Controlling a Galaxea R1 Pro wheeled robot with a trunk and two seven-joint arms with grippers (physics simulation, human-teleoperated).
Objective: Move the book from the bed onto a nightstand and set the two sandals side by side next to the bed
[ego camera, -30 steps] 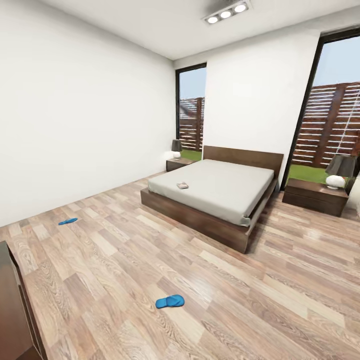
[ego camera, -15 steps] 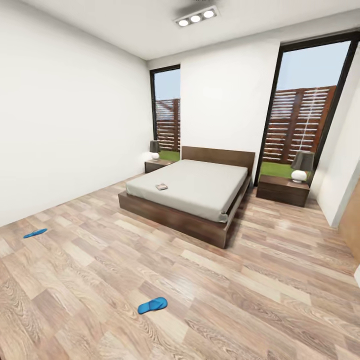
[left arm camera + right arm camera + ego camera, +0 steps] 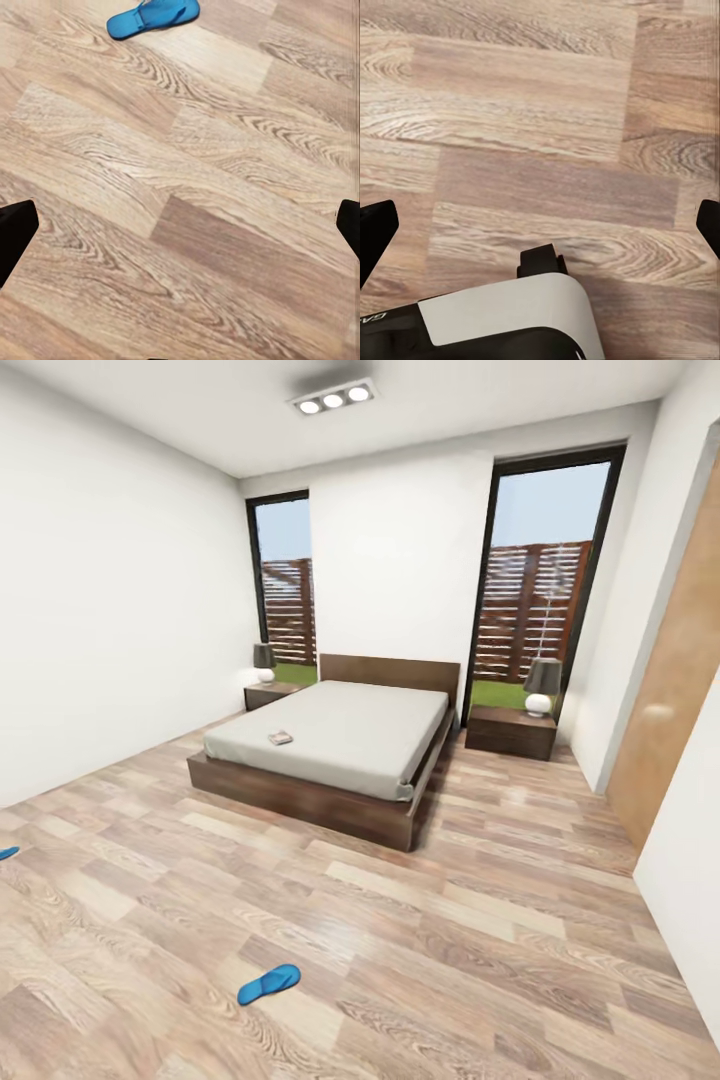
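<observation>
The bed point(image 3: 340, 735) stands against the far wall, with a pale mattress in a dark wood frame. The book point(image 3: 281, 738) lies flat near the mattress's left edge. A dark nightstand point(image 3: 268, 693) flanks the bed at left and another nightstand point(image 3: 510, 730) at right, each bearing a lamp. One blue sandal point(image 3: 268, 982) lies on the floor close in front; the other sandal point(image 3: 5, 852) peeks in at the left edge. In the left wrist view the near sandal point(image 3: 154, 15) lies ahead of my open left gripper point(image 3: 180, 229). My right gripper point(image 3: 540, 225) hangs open over bare planks.
Wide wood-plank floor point(image 3: 480, 920) stretches between me and the bed. A light wooden door point(image 3: 680, 670) and a white wall close the right side. Tall windows point(image 3: 535, 620) show a fence. My white base point(image 3: 502, 319) appears under the right gripper.
The whole picture has slid left, so the camera has turned right. The door has come into view at right, and the far sandal has slipped to the left edge.
</observation>
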